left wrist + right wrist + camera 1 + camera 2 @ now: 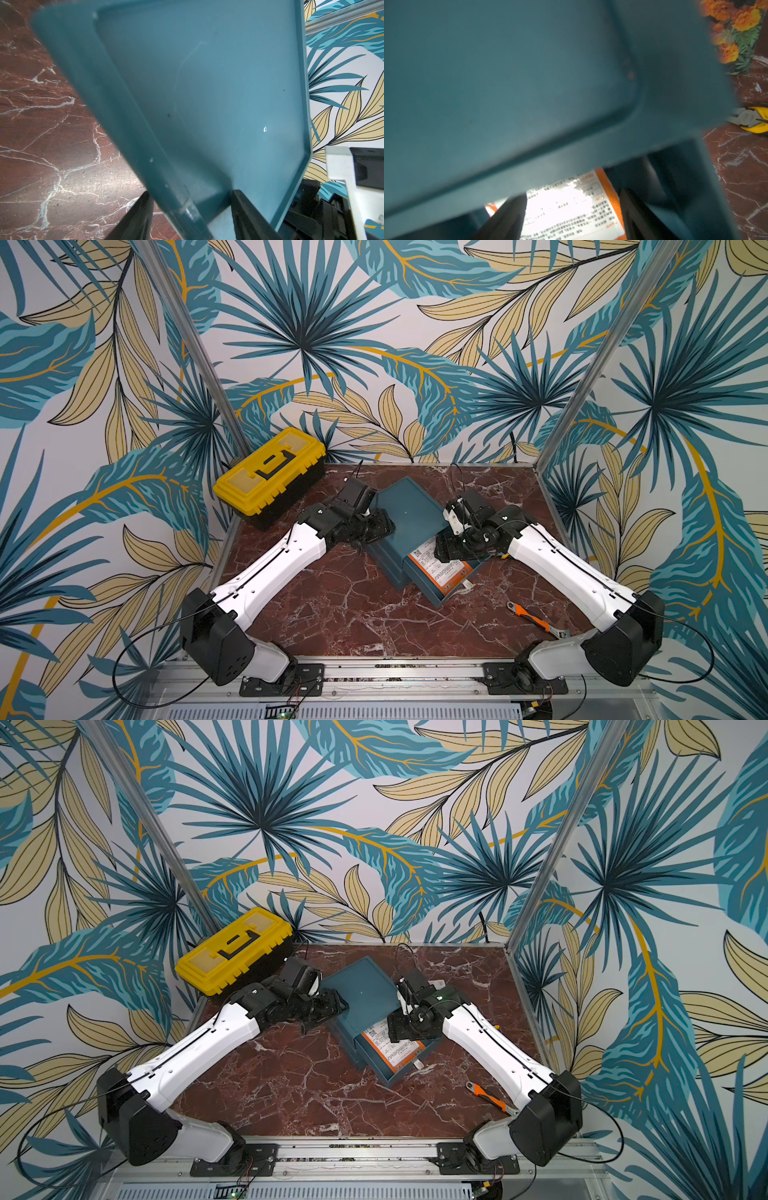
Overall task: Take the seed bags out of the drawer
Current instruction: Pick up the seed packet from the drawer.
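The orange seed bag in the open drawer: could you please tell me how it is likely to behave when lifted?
Probably floppy: the seed bag is a flat packet in the drawer, so it may sag from a pinched edge. Likely light: no bulge shows. Its face glares in the right wrist view, so it could slip between the right gripper's jaws.

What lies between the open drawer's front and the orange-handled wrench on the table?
Only bare marble tabletop: both top views show nothing on the stretch from the drawer to the wrench.
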Tool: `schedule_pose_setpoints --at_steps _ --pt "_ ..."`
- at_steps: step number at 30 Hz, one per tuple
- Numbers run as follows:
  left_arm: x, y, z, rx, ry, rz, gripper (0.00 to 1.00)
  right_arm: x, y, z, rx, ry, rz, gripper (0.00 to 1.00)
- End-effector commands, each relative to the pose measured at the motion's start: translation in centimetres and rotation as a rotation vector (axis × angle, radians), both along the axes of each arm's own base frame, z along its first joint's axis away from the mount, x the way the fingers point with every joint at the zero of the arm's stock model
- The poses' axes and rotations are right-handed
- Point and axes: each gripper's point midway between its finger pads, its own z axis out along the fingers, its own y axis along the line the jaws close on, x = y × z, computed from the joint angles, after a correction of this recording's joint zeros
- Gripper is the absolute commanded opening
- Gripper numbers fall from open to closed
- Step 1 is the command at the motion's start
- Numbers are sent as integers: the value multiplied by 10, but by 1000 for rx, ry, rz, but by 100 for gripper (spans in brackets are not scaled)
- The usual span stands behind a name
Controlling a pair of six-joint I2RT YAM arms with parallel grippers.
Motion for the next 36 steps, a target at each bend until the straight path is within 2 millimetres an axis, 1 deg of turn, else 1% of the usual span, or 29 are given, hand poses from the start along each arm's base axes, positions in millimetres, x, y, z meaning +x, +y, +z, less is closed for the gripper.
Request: schedule_pose_setpoints --at_steps 1,10,15,18,23,25,28,31,33,36 --pt "5 -6 -3 -8 -13 -11 63 0 -3 -4 -22 2 -20 76" --pt "3 -6 -9 -15 -8 -13 63 1 -2 -8 -34 3 -36 76" --pt "4 -7 -6 -21 -17 -14 63 2 -2 -11 -38 10 -48 75" --pt "4 -9 -7 -25 -16 -18 63 2 -1 -13 -32 15 -53 72" --pt "5 -10 -10 -31 -9 -17 63 -1 6 -13 11 32 -50 67" --pt "5 -10 -10 -32 -8 -16 63 -4 9 -15 30 43 -53 63" --pt "6 -12 -10 -39 -8 -15 63 -7 13 -13 65 52 -56 50" --pt "7 -12 -10 -40 -9 -14 63 -10 12 -11 82 48 -67 39" --pt "7 -13 -11 -42 -8 -15 63 -12 11 -9 90 47 -70 36" --pt "6 -12 -11 -41 -8 -18 63 -15 15 -9 115 59 -56 31"
